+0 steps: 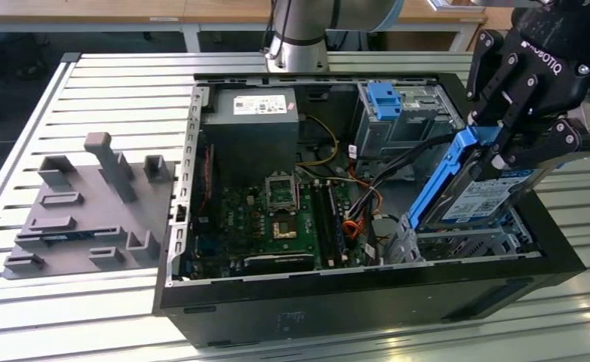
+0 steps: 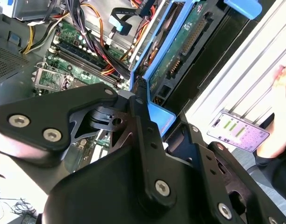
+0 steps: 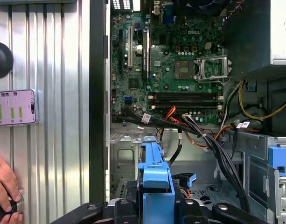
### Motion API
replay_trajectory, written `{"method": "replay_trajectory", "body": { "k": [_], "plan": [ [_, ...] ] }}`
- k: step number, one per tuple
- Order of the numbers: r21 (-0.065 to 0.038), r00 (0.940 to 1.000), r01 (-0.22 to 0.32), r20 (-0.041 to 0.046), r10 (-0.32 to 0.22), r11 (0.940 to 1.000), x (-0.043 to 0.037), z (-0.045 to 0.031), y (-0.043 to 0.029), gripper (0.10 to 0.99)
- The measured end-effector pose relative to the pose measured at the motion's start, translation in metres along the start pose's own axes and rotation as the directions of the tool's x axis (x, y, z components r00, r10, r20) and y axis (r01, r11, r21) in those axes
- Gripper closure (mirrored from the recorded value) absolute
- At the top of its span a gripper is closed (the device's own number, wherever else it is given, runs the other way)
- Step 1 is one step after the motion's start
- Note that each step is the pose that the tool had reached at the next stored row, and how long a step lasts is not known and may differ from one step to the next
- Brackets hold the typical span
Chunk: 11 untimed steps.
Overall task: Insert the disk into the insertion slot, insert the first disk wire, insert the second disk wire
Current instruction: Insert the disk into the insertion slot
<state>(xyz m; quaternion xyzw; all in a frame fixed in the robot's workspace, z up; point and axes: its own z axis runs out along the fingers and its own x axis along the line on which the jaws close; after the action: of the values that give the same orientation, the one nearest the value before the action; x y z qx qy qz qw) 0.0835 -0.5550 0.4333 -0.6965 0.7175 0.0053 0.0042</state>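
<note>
"End effector (image 1: 511,154) has both fingers pinched on the blue frame of the disk (image 1: 481,197) — the drive hangs steeply tilted, its lower edge down at the insertion slot (image 1: 466,243) by the wall of the case (image 1: 376,290) on the exterior view's right, not lying in it."

"So what could bite us?"

"That tilt. If a frame corner meets the perforated cage wall instead of the opening, I'd expect it to jam or twist in the grip. The black cable bundle (image 1: 401,160) drapes just beside the cage, and orange wires (image 1: 354,226) lie near its foot — either could get pinched under the drive."

"Anything else around?"

"A taller bay with a blue latch (image 1: 391,102) stands just beside the cage, with the motherboard (image 1: 275,211) next to them. Outside the case, in the first wrist view, a phone (image 3: 14,107) lies on the tabletop (image 3: 54,70) and a person's hand (image 3: 3,179) rests near it, well apart from the disk."
</note>
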Motion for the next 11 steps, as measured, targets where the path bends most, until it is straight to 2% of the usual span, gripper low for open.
{"method": "replay_trajectory", "body": {
  "k": [11],
  "plan": [
    [0.0,1.0,0.0,0.003,0.0,1.0,0.0001,0.0077,0.0,0.722]
  ]
}}
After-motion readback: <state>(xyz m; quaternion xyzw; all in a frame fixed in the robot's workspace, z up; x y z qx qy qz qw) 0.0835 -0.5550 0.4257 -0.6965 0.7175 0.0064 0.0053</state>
